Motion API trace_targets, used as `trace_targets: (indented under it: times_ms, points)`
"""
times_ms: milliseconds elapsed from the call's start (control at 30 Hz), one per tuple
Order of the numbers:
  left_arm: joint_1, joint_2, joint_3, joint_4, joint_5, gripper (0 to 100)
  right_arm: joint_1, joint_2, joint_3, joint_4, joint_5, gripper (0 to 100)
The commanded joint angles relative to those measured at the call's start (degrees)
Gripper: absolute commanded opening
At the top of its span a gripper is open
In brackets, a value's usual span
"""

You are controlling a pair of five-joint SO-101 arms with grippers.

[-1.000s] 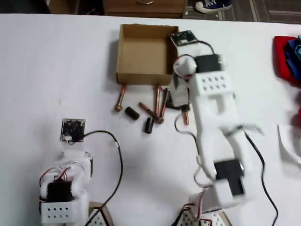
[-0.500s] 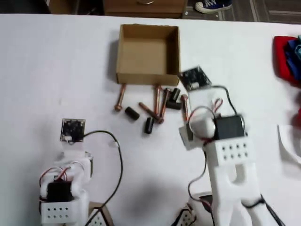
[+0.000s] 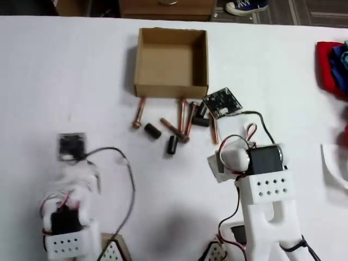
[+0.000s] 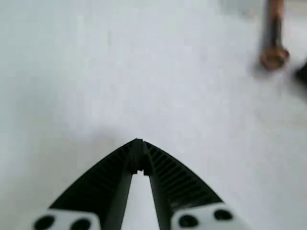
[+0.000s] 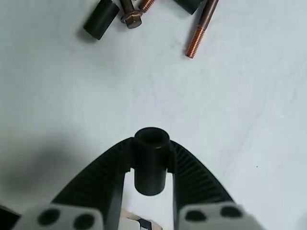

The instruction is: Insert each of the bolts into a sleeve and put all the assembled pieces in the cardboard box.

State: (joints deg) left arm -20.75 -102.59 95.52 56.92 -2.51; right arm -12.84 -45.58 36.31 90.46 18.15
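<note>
My right gripper (image 5: 151,143) is shut on a black sleeve (image 5: 151,160), held upright above the white table. Ahead of it lie a copper bolt (image 5: 201,28), another black sleeve (image 5: 100,19) and a bolt head (image 5: 131,17). In the high view the right arm (image 3: 265,187) stands near the front edge, right of centre. Several copper bolts (image 3: 139,112) and loose black sleeves (image 3: 152,131) lie in front of the cardboard box (image 3: 171,89). My left gripper (image 4: 138,146) is shut and empty over bare table, a bolt (image 4: 273,33) far from it. The left arm (image 3: 68,228) sits at the front left.
A red cloth (image 3: 331,65) lies at the table's right edge, with a white object (image 3: 334,166) nearer the front. The right arm's camera board (image 3: 222,101) overhangs one sleeve beside the box's corner. Open table lies left of the box.
The right arm has drawn back from beside the box toward the front edge. The left arm has just shifted a little to the left.
</note>
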Motion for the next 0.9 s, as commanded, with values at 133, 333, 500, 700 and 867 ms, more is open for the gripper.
trace_targets:
  times_ms: [133, 333, 500, 700, 867]
  points:
    - [-10.55, -0.26, -5.85, -14.33, -1.93, 3, 0.40, -1.80, -0.26, -0.92, 0.26, 2.0]
    - [-1.76, 1.23, -11.03, -15.47, -2.90, 14, 0.40, -1.80, -0.35, -0.92, 0.35, 2.0]
    - [0.26, 19.78, -18.86, -21.01, -2.90, 15, 0.40, -1.80, -0.35, -0.92, 0.44, 2.0]
    - [8.88, 65.14, -48.22, -8.44, -2.90, 15, 0.40, -1.80, -0.35, -0.92, 0.09, 2.0]
    - [18.11, 98.55, -79.87, 12.92, 0.35, 15, 0.40, -1.89, -0.26, -0.92, 0.09, 2.0]
